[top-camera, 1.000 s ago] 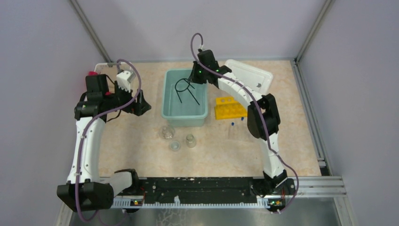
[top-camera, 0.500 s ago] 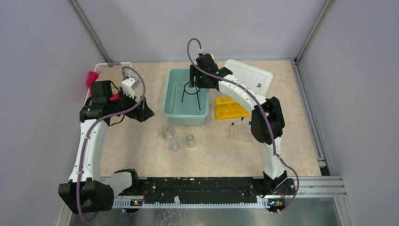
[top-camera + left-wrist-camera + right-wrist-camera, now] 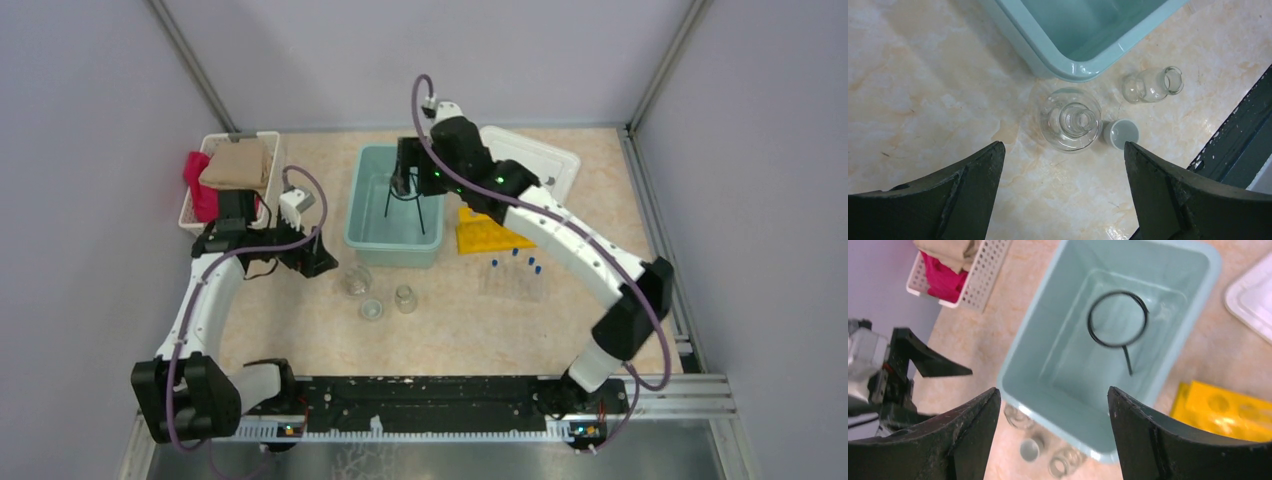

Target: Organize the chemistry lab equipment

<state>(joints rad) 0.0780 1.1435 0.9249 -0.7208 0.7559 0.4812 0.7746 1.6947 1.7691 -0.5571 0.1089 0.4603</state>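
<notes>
A black wire ring (image 3: 1118,319) with straight legs lies inside the teal bin (image 3: 1023,390), free of any grip. My right gripper (image 3: 1053,390) hangs open above the bin (image 3: 362,235), nothing between its fingers. My left gripper (image 3: 1063,150) is open above the table, beside a clear glass flask (image 3: 1070,120). A second clear beaker (image 3: 1153,84) stands upright nearby, with a small white cup (image 3: 1120,134) between them. The yellow tube rack (image 3: 488,230) sits right of the bin. Blue-capped test tubes (image 3: 515,270) lie in front of it.
A white basket (image 3: 235,165) of red and tan cloths stands at the back left. A white lid (image 3: 530,160) lies at the back right of the bin. The black rail with the arm bases (image 3: 430,405) runs along the near edge.
My right gripper opened and let the wire ring go into the bin, then drew back above it. My left arm swung right and nearer, down toward the glassware.
</notes>
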